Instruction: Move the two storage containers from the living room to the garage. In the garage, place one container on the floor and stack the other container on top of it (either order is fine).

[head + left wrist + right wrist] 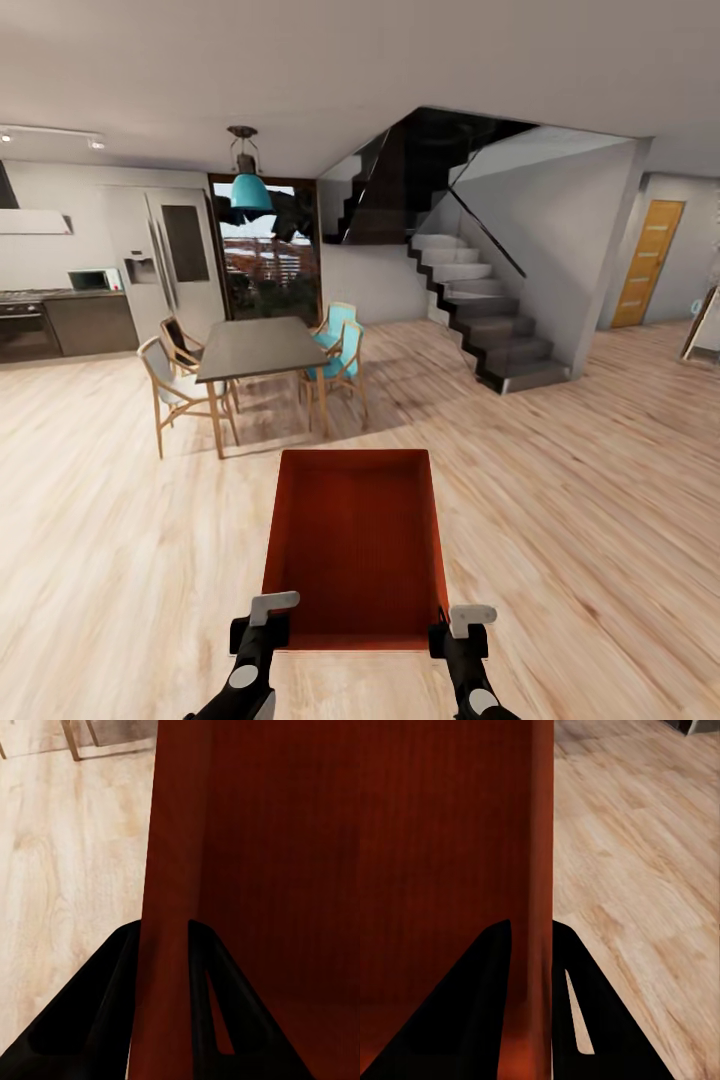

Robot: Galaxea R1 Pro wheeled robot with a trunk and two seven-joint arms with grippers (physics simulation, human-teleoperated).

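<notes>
Fingers of our left gripper pinch the thin left wall of the red bin, one finger inside and one outside. Our right gripper does the same on the right wall, squeezing it between its two black fingers. We hold the bin by both sides so it stays level and does not tip while we roll along.

We carry the bin out in front of us, up off the wood floor. It is open on top and looks empty inside. We see just this one bin.

Ahead of us stand a dark table with chairs, and gray stairs off to the right. We think we are on our way, and the garage is not reached yet.
</notes>
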